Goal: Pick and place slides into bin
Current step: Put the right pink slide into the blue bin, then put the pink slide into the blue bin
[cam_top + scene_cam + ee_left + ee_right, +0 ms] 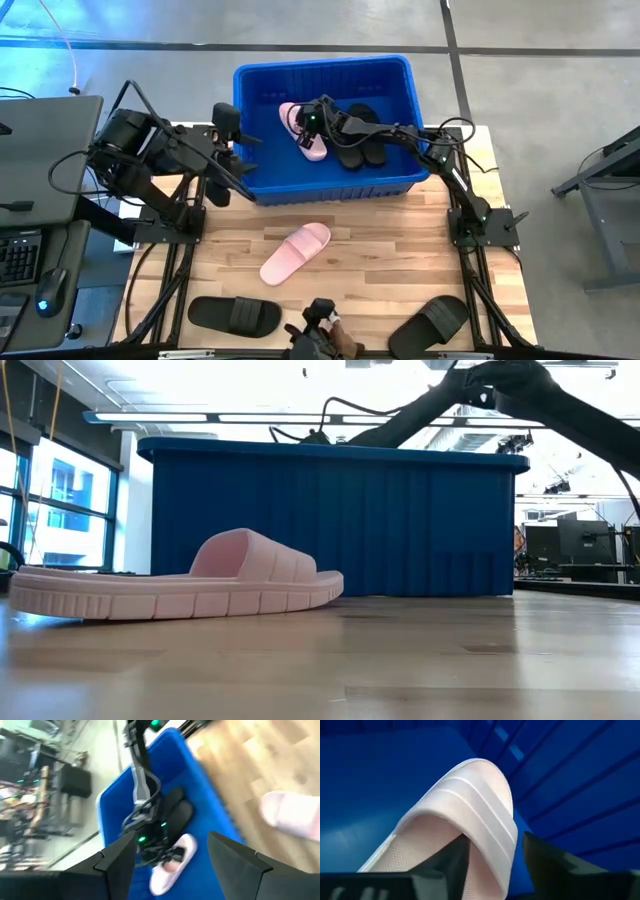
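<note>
While the pink slide (465, 825) sits inside the bin (325, 70), we see the right gripper (306, 124) right on it, its fingers (547, 862) on either side of the strap, opening. Two black slides (360, 135) lie beside it in the bin. The left gripper (228, 150), fingers apart, hovers at the bin's left wall. On the wooden table (390, 250) lie another pink slide (296, 252) and two black ones (235, 316).

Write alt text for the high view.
The right gripper reaches into the blue bin, at a pink slide beside two black slides. On the table lie one pink slide and two black ones; the left gripper waits by the bin's wall.
</note>
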Tool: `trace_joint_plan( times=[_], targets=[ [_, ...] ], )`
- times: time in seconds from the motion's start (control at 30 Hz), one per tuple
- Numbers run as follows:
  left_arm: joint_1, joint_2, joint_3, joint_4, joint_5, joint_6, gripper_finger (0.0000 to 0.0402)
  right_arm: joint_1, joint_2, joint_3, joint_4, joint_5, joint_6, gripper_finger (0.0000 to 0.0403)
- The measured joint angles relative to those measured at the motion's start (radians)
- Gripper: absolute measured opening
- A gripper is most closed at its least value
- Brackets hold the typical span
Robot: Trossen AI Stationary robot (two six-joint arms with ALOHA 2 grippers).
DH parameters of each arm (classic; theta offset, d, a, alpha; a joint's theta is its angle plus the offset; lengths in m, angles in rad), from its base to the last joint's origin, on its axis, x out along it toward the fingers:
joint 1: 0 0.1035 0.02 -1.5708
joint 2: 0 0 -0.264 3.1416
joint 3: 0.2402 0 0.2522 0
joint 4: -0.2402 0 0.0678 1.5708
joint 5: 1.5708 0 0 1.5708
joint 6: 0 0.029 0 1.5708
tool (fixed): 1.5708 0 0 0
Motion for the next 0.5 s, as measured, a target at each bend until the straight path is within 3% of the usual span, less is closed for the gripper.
trace_joint_plan(
  times=[0.17,0.27,0.37,0.5],
  targets=[
    [-0.001,-0.001,-0.030,0.001,0.137,-0.004,0.0232,0.040,-0.009,0.053,-0.029,0.111,-0.014,0.0219],
    [-0.001,0.001,-0.085,0.000,0.163,-0.005,0.0232,0.085,-0.030,0.138,-0.083,0.185,-0.097,0.0229],
    [-0.001,0.000,-0.143,0.000,0.162,-0.015,0.0232,0.137,-0.049,0.258,-0.224,0.289,-0.178,0.0228],
    [-0.001,-0.001,-0.203,0.000,0.165,-0.039,0.0232,0.209,-0.060,0.450,-0.559,0.409,-0.209,0.0215]
  ],
)
